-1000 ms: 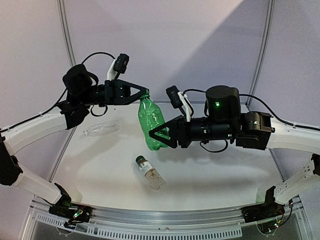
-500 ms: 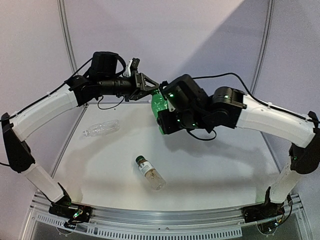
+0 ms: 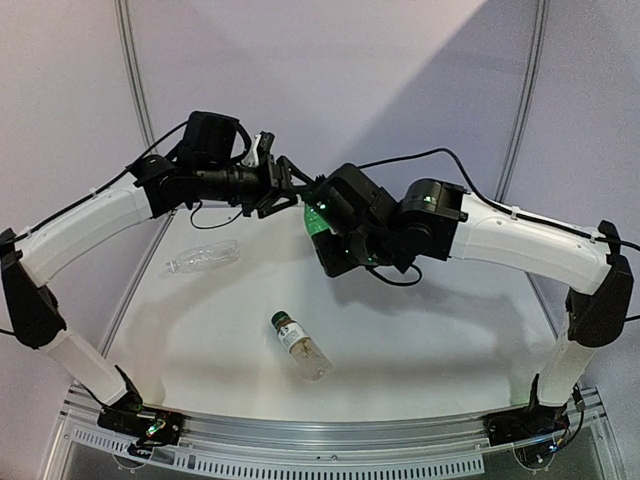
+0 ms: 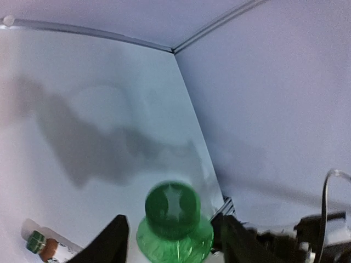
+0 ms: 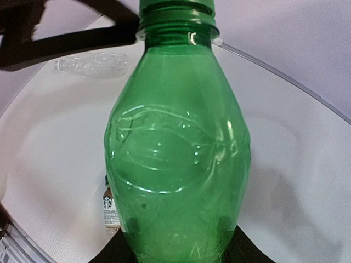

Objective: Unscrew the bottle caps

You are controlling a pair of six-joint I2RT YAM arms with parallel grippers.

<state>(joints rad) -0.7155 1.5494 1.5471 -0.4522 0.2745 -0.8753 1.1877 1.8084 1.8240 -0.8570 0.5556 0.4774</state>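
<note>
Bottle caps show on two of the three bottles. Nearest the arm bases, below and in front of the green bottle [image 3: 317,215], the labelled bottle [image 3: 298,346] lies on its side on the table [image 3: 440,340]. Its dark cap [image 3: 280,320] is on and points away from the near rail [image 3: 320,445]. It lies well apart from that rail. Bare table spreads wide to its right and left, with nothing between it and the table's edges.

Farther back, low and to the left of the green bottle, the clear ribbed bottle [image 3: 203,256] also lies on its side. It is close to the table's left edge, with its neck toward that edge. Its cap is too small to make out. Open surface separates it from the labelled bottle.

The green bottle itself is held up in the air above the far middle of the table, touching nothing below. The right gripper [image 5: 178,249] is closed around its lower body, one dark finger on each side, pressed against the plastic. The green cap [image 4: 172,204] sits on the neck.

At that cap, the left gripper [image 4: 171,218] reaches in from the left. Its fingers [image 4: 112,241] stand parted on either side of the cap, with a clear gap on each side, holding nothing.

Beyond the green bottle, the table's far edge meets the wall [image 4: 263,82] closely. The two arms crowd the space above the rear half of the table.
</note>
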